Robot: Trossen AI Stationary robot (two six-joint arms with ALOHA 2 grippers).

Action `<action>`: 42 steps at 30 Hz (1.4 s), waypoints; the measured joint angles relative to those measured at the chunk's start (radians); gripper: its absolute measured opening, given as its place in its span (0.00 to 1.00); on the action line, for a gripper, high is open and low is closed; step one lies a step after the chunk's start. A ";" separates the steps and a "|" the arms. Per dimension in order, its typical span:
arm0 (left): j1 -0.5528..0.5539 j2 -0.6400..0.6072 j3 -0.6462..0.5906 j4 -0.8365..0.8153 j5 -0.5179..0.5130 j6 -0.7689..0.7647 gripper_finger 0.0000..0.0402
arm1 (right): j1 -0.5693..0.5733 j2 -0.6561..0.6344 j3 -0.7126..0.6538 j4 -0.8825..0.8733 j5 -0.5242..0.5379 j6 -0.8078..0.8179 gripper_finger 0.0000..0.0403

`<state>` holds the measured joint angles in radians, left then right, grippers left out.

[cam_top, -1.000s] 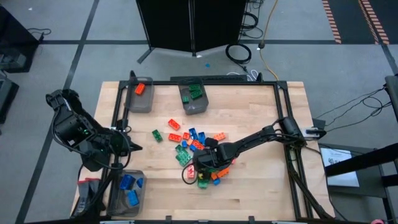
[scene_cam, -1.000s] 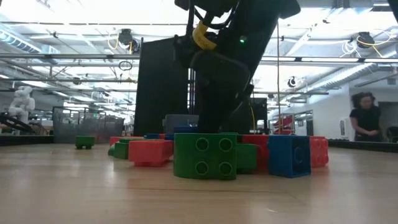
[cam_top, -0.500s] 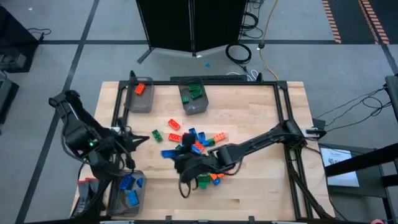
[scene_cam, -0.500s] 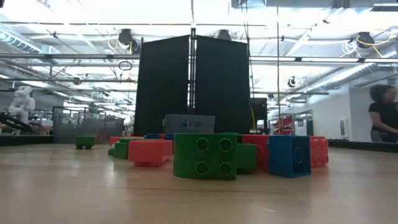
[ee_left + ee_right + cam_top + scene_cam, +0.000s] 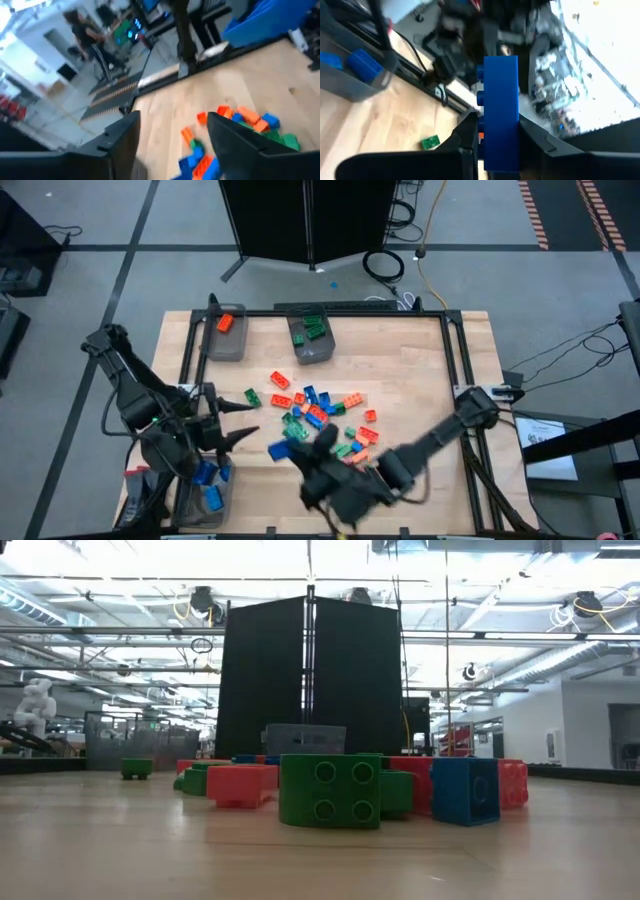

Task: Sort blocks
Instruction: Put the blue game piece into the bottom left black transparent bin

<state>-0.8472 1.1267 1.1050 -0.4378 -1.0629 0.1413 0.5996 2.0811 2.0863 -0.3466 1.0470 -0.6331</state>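
Right wrist view: your right gripper (image 5: 492, 132) pinches a blue block (image 5: 499, 112).
Your left gripper (image 5: 236, 425) gapes empty beside the pile (image 5: 320, 415) (mixed colours); swing fast and the block could slip.

The table (image 5: 420, 370) is light wood. The blocks (image 5: 315, 415) in the middle pile are orange, green and blue. At about eleven o'clock, one grey see-through bin (image 5: 222, 338) holds an orange block and the bin beside it (image 5: 311, 340) holds green ones. The bin at seven o'clock (image 5: 205, 490) holds blue ones. Both arms are black. The right gripper (image 5: 487, 127) has a blue block (image 5: 499, 112) between its dark fingers.
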 joint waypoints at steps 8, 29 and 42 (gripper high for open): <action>0.031 0.000 -0.162 0.549 0.249 0.431 0.63 | 0.037 -0.038 0.012 -0.130 0.052 0.022 0.17; 0.122 0.005 -0.176 0.579 0.390 0.450 0.63 | -0.075 -0.057 0.013 -0.181 -0.200 0.118 0.17; 0.122 0.005 -0.176 0.577 0.400 0.451 0.48 | -0.122 -0.057 0.013 -0.174 -0.321 0.128 0.17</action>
<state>-0.7254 1.1320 0.9291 0.1394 -0.6624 0.5919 0.4774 2.0239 2.0991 -0.5209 0.7261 -0.5049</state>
